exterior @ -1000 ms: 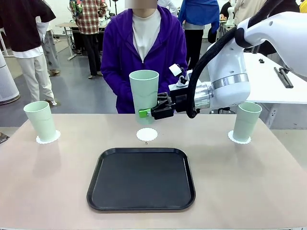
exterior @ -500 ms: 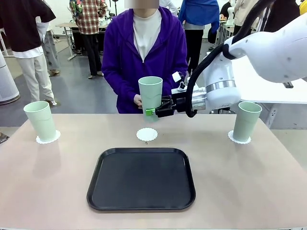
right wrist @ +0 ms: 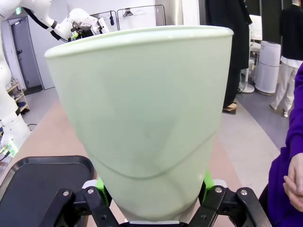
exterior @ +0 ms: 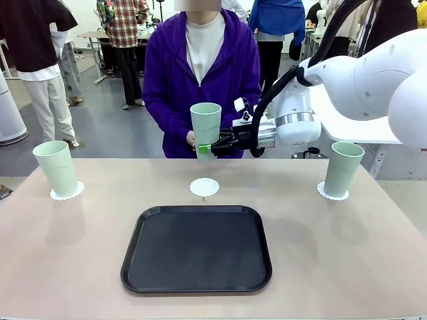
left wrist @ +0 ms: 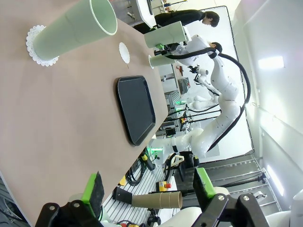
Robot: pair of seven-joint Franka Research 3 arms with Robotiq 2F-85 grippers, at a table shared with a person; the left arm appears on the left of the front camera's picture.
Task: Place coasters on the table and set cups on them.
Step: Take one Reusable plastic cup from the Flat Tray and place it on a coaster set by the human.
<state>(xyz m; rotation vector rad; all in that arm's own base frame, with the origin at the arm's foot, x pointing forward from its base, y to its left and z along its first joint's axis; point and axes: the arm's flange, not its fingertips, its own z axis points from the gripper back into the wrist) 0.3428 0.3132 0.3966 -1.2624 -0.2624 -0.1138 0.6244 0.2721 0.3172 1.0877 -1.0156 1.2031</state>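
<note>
Right gripper (exterior: 209, 148) pinches the third cup (exterior: 205, 127) upright, low on its wall, above the table's (exterior: 347, 253) far edge. The bare coaster (exterior: 204, 187) lies below, nearer the robot. Left gripper (left wrist: 149, 189) hangs spread, well apart.

We see the tray (exterior: 196, 248) at the middle of the table (exterior: 60, 253). Just behind it lies a bare coaster (exterior: 204, 187). Above and behind that coaster, the right gripper (exterior: 212, 147) holds a cup (exterior: 205, 127) clear of the table, before the person (exterior: 200, 73). At far left a cup (exterior: 57, 167) stands on its coaster (exterior: 67, 193); at far right another cup (exterior: 343, 168) stands on its coaster (exterior: 332, 194).
</note>
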